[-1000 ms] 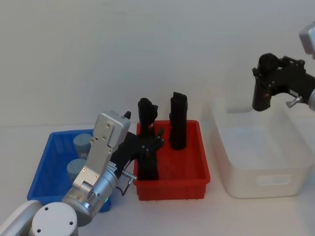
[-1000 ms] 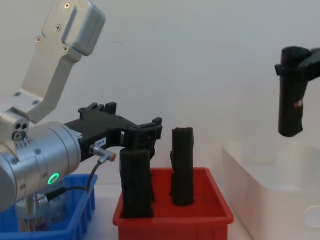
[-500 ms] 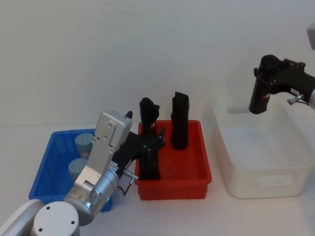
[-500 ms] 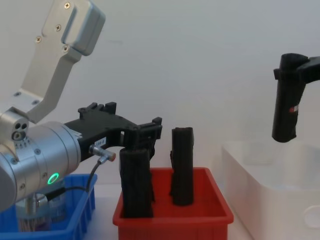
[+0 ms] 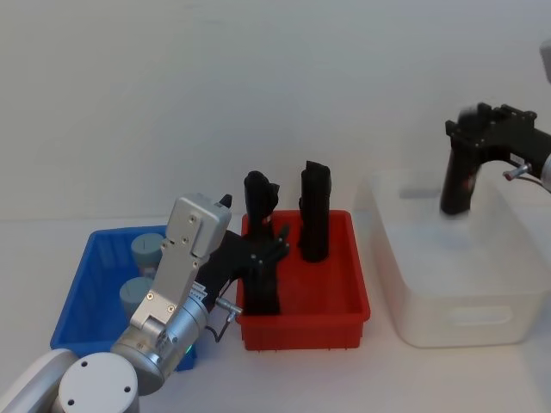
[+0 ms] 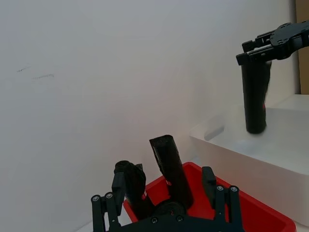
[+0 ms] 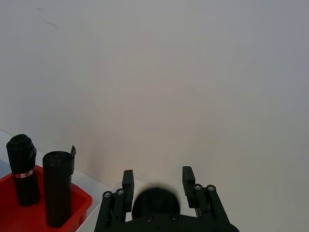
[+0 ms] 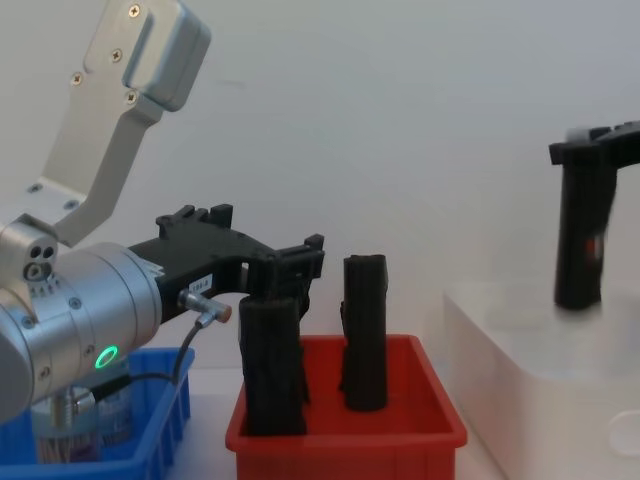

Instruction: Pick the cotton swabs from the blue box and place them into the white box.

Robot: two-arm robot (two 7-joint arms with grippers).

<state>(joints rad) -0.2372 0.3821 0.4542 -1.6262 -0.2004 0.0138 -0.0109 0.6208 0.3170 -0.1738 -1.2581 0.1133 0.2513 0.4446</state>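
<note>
The white box (image 5: 456, 323), right of the red tray (image 5: 301, 331), sits under my right pincer (image 5: 471, 144), which is releasing an upright black roll (image 5: 455, 185). The blue box (image 5: 73, 297), left of the tray, holds 2 upright cotton swabs (image 5: 145, 249); my left pincer (image 5: 274, 243), spread open over the tray, is nearer them.

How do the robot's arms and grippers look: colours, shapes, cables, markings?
The left gripper and right gripper are black, with paired fingers. The left arm's wrist is a silver cylinder with a green ring light, a thin black cable and an angular grey bracket.
</note>
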